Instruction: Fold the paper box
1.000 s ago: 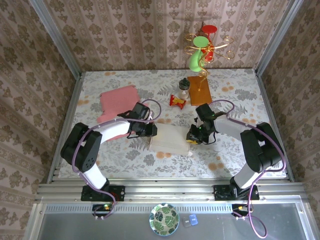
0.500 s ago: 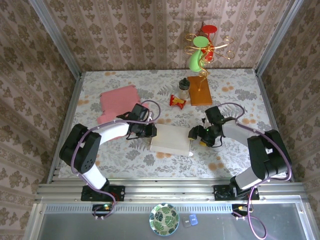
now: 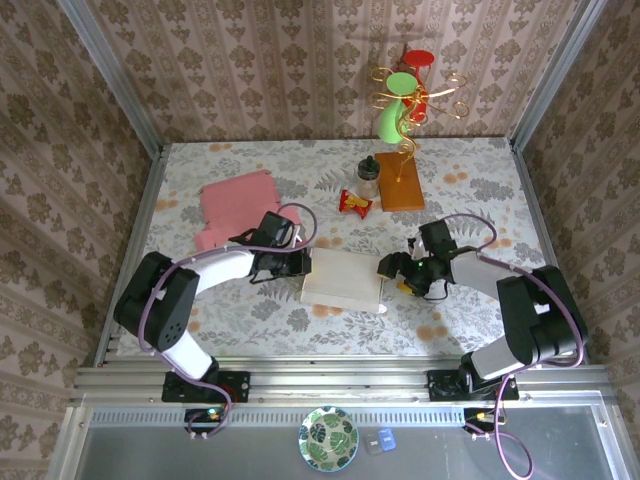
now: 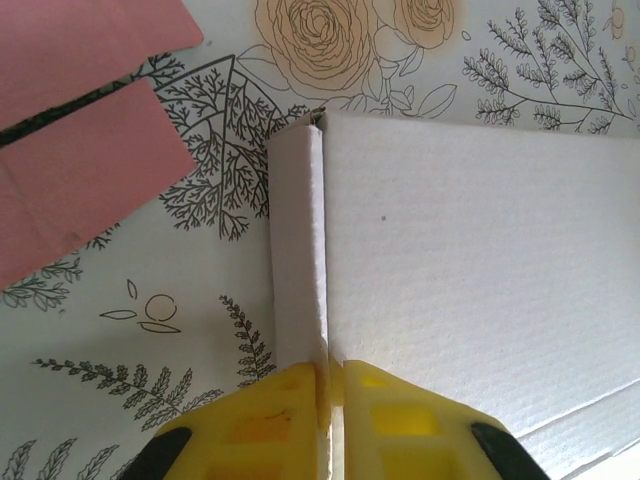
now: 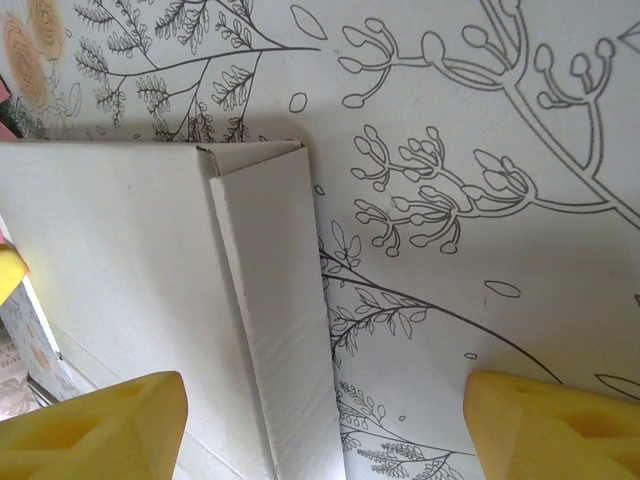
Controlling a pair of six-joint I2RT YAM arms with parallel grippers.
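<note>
No legible text, label, brand, number or sign on any surface in view

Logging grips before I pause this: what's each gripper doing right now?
Left gripper: shut on the white corrugated card box, pinching its side flap.
Right gripper: open, holding nothing.

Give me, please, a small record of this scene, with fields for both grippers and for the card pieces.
left gripper: shut, pinching the raised left flap of the white card
right gripper: open, jaws wide, at the card's right flap, holding nothing
white card: middle of the table, between the grippers
paper box: pink face up, lying apart, far left of the card, untouched
</note>
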